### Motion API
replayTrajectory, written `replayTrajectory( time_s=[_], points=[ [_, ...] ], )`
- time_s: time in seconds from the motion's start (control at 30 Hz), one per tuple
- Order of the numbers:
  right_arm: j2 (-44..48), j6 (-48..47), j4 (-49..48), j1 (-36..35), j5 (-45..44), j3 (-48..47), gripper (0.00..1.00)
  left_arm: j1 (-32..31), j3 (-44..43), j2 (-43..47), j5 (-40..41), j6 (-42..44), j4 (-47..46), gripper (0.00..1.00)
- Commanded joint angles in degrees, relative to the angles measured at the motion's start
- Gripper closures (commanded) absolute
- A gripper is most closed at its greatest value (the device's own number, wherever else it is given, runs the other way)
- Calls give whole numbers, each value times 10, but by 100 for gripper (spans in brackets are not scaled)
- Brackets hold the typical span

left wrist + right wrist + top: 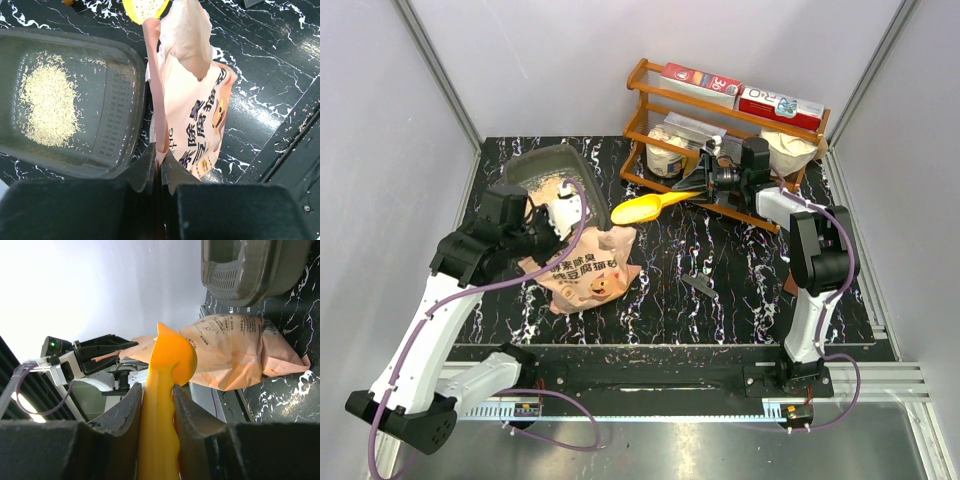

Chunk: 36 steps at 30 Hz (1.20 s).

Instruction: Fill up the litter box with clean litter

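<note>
Table (720, 290): black, marbled, under the box.
Rack (650, 110): orange, right of the box.
Box (120, 110): grey tray, far left on the table.
Bag (200, 120): pink, just beside the box.
Left gripper (160, 165): clamped on the bag's top edge, near the box.
Right gripper (157, 395): clamped on the scoop's handle, right of the box.
Scoop (650, 207): yellow, held right of the box.
Litter (47, 105): pale patch on the box's floor.
</note>
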State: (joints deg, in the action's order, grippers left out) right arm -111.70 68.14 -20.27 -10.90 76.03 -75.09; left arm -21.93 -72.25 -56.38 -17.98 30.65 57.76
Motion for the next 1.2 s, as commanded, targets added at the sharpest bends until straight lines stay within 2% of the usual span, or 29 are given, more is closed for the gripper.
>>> replayTrajectory(
  time_s=[0.0, 0.27, 0.57, 0.83, 1.07, 1.17],
  points=[
    [-12, 105, -138, -4, -11, -33, 100, 6, 0, 43, 7, 29, -37, 100],
    [-26, 19, -43, -27, -118, -111, 100, 6, 11, 64, -49, 52, 2, 100],
    [-70, -114, 132, -95, -262, -235, 100, 3, -38, 44, -134, 32, 15, 100],
    [-163, -268, 254, -166, -379, -405, 100, -43, -66, 44, -178, 12, 4, 100],
    [-262, -452, 412, -196, -432, -621, 100, -68, -84, 47, -209, 16, -10, 100],
    [-279, -504, 431, -207, -453, -657, 100, -70, -84, 46, -224, 18, -12, 100]
  ],
)
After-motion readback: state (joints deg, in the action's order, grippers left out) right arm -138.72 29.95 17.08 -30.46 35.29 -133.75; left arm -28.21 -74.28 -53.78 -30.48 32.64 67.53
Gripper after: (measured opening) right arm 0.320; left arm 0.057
